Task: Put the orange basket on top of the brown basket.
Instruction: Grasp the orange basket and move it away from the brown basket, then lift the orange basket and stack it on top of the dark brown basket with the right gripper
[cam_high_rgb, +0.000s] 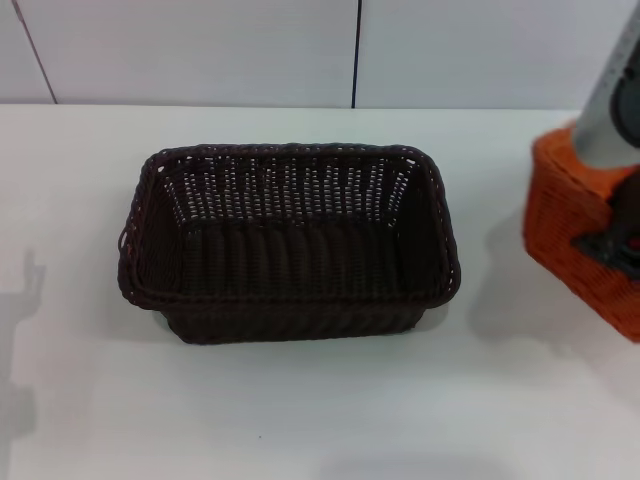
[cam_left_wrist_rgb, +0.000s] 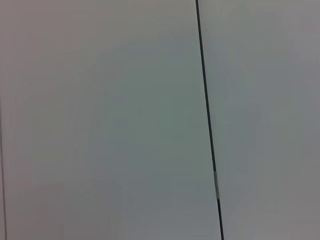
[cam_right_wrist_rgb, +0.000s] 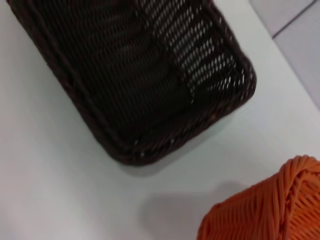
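In the head view, a white table runs back to a white wall crossed by thin dark seams. The brown basket sits on the table near the middle, upright, its open top up; nothing can be seen inside it, only the woven floor and openwork sides. At the right edge the orange basket shows in part, well apart from the brown one, and casts a shadow on the table to its left. The right arm comes down over it, and the dark right gripper is at the basket's near side; it is clamped on the rim.

The left wrist view shows only the pale wall and two dark seams. The left gripper appears in no view.

In the right wrist view, the brown basket rests on the white table, its inside bare. A corner of the orange basket is close to the camera, apart from the brown one, with a shadow on the table beside it.
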